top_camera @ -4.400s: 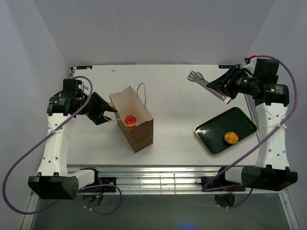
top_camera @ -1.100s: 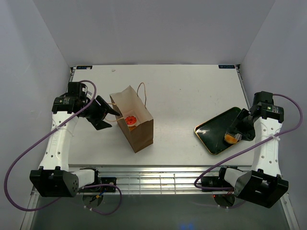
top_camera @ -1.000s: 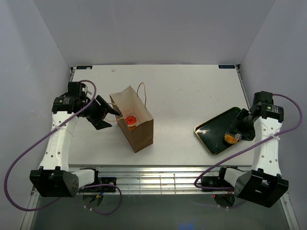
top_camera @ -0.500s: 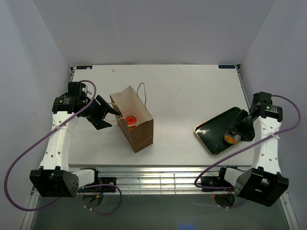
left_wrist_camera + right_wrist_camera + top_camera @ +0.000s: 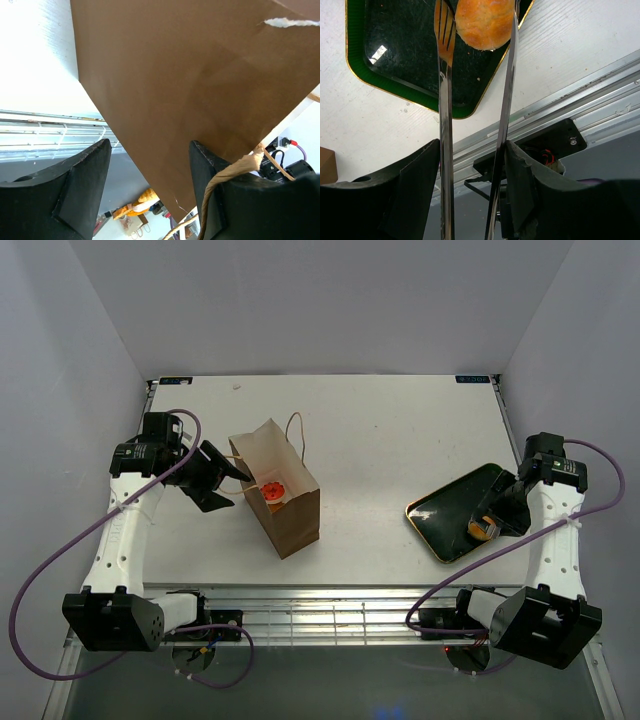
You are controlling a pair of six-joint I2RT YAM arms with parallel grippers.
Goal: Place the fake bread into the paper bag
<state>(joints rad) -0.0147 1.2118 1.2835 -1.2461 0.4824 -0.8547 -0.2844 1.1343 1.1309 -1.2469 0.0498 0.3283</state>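
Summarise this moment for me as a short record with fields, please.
paper bag: upright, top open
red-frosted donut: inside the bag
left gripper: open, both fingers outside the bag, by its handle
right gripper: shut on the tongs
tongs' tips: either side of the bun
bun: over the green tray; resting or lifted, cannot tell

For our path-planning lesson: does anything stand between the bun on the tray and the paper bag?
Nothing visible does: only bare table lies between the tray and the paper bag. The tongs straddle the bun.
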